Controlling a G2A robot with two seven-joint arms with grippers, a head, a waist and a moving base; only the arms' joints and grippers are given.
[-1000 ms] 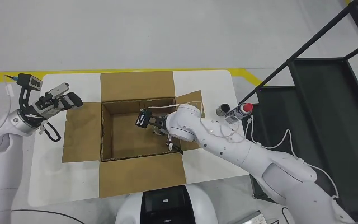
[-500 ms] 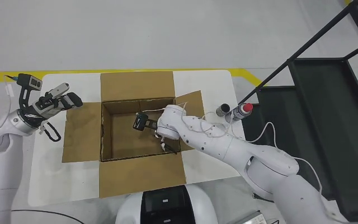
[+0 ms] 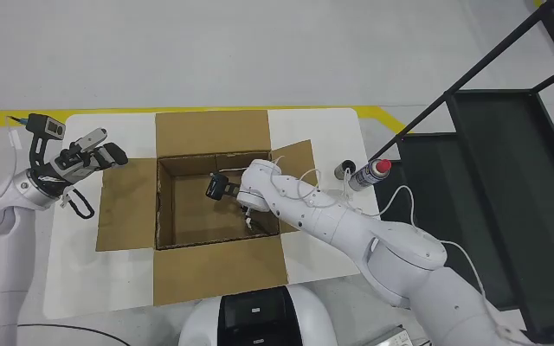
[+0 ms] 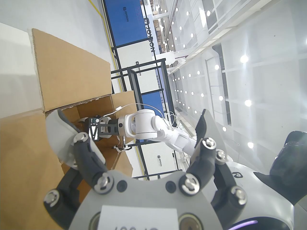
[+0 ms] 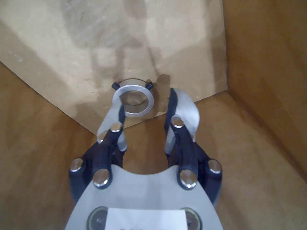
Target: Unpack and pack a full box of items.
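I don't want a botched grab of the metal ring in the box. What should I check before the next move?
1. Right gripper fingers open: ok.
2. Ring lying flat on the box floor: ok.
3. Ring centred between the fingers: not ok, it sits toward one finger.
4. That finger clear of the ring's rim: cannot tell.
5. Left gripper open, empty, outside the box: ok.

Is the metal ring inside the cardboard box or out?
Inside: the metal ring lies on the floor of the cardboard box, near a corner, by the open right gripper.
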